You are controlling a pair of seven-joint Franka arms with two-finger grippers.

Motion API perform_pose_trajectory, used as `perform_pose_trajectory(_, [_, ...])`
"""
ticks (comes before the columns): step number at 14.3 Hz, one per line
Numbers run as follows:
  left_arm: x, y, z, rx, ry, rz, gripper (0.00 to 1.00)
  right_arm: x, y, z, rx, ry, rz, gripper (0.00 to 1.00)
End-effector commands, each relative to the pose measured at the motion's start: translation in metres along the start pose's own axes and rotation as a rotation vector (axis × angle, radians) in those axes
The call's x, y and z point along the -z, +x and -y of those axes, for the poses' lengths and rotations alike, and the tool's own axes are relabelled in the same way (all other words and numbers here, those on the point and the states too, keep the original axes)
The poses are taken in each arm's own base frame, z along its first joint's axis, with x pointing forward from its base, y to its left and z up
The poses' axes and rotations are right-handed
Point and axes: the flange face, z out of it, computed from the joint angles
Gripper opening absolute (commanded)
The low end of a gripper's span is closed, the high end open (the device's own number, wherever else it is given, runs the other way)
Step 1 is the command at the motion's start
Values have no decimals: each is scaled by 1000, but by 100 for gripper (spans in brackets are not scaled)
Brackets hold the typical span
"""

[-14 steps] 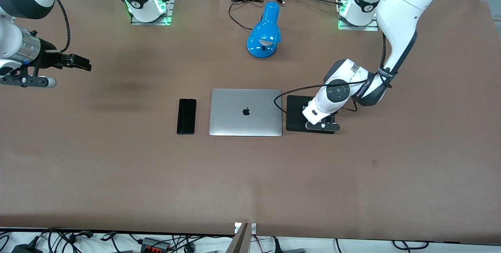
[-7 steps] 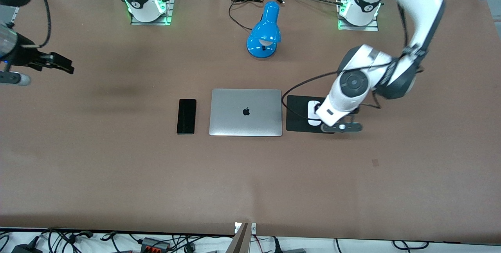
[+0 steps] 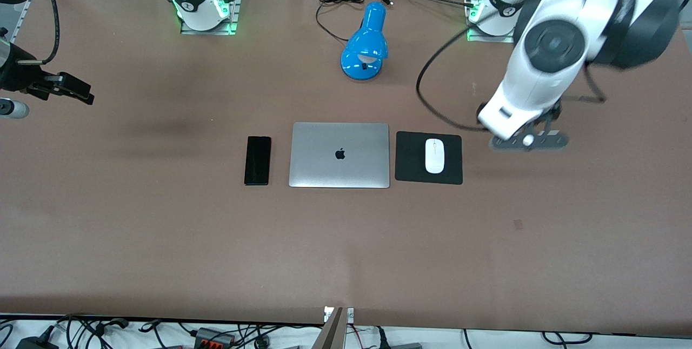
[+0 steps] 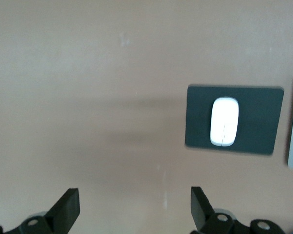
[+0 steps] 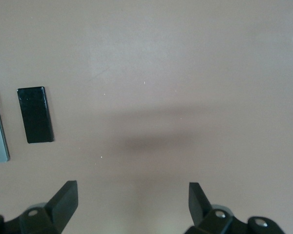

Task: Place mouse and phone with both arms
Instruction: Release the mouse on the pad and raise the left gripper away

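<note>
The right gripper [image 3: 70,91], fingers spread and empty, is held over bare table at the right arm's end. The phone [image 3: 257,160] lies flat beside the laptop [image 3: 339,155]. The mouse [image 3: 433,155] rests on the pad [image 3: 411,159]. The left gripper [image 3: 529,141], fingers spread and empty, is held over bare table beside the pad, toward the left arm's end.

A closed silver laptop [image 3: 339,155] lay flat at the centre of the brown table [image 3: 162,241]. Beside it, toward the left arm's end, was a black mouse pad [image 3: 411,161]. Farther from the camera stood a blue desk lamp [image 3: 365,44], its black cord [image 3: 338,0] coiled.
</note>
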Motion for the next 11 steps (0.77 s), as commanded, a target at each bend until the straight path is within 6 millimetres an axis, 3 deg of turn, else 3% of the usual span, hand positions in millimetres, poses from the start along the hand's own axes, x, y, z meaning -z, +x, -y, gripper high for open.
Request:
perform_pose_trajectory(1, [22, -19, 29, -16, -38, 17, 100, 15, 0, 1, 4, -4, 5, 100])
perform_pose_trajectory(3, [33, -14, 40, -41, -67, -7, 100, 16, 0, 1, -9, 3, 4, 100])
perform_pose_trajectory(5, [29, -7, 42, -45, -100, 3, 100, 14, 3, 4, 5, 1, 3, 100])
perform_pose_trajectory(7, [34, -4, 64, -3, -251, 40, 100, 20, 3, 8, 8, 4, -5, 100])
perform_pose_trajectory(10, [34, 2, 76, 5, -297, 36, 100, 12, 8, 8, 10, 8, 9, 100])
perform_pose_trajectory(11, [35, 6, 89, 8, -303, 25, 100, 12, 8, 8, 10, 7, 9, 100])
